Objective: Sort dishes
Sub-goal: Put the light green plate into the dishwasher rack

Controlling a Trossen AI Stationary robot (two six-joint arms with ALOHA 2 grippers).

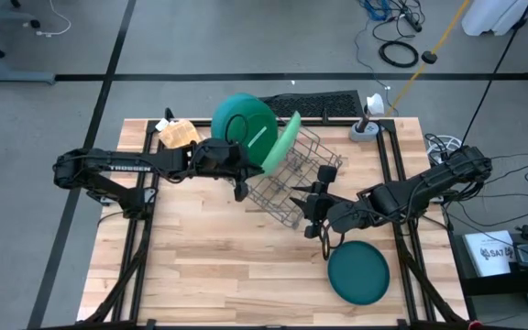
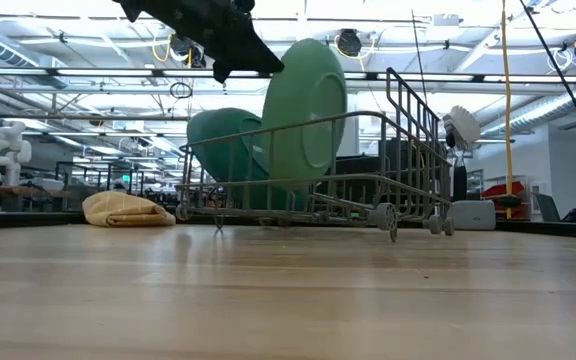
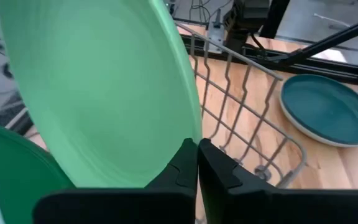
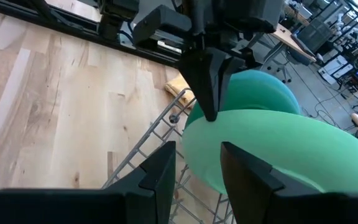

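Rack: the grey wire rack (image 1: pixel 293 179) is standing on the wooden table (image 1: pixel 200 266), near its far side.
Light green plate: this plate (image 1: pixel 282 145) is standing on its edge in the rack, at the rack's left end, nearly upright.
Left gripper: the left gripper (image 1: pixel 243 171) is pinching the rim of the light green plate; its two fingers (image 3: pixel 180 169) are pressing together on the edge with almost no gap between them.
Dark green plate: a larger dark green plate (image 1: pixel 243 119) is leaning in the rack just behind the light green plate, on the rack's far-left side.
Teal plate: a teal plate (image 1: pixel 357 272) is lying flat on the table, on the near-right side of the rack, well apart from it.
Right gripper: the right gripper (image 1: pixel 312 203) is hanging just at the near-right edge of the rack; its fingers (image 4: pixel 160 169) are standing apart and are holding nothing.
Cloth: a tan cloth lump (image 1: pixel 179 134) is lying on the table to the left of the rack.
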